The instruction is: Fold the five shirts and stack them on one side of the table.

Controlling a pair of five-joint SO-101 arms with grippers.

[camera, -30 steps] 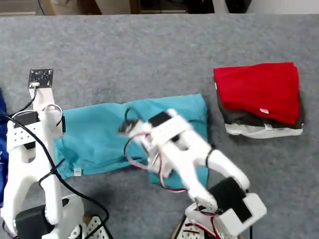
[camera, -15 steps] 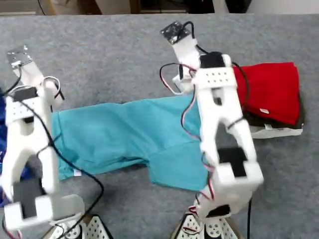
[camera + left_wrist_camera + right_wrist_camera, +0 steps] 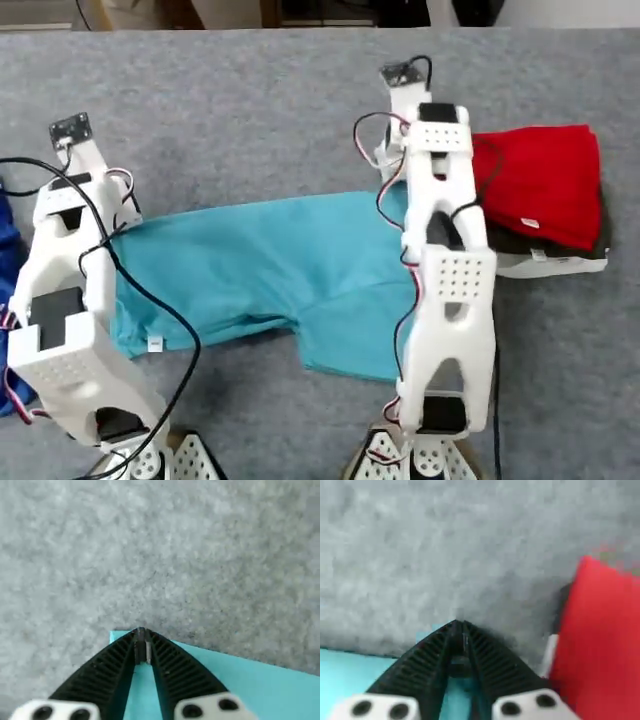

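Teal shirt (image 3: 270, 270) beside the stack (image 3: 530, 195): my left end effector (image 3: 141, 645) and right end effector (image 3: 458, 632) are each shut and empty at a corner.

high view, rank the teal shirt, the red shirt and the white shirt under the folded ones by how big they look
1. teal shirt, spread out flat, clearly the largest.
2. red shirt, folded.
3. white shirt: just a strip shows beneath the other folded ones, so its real size is unsure.
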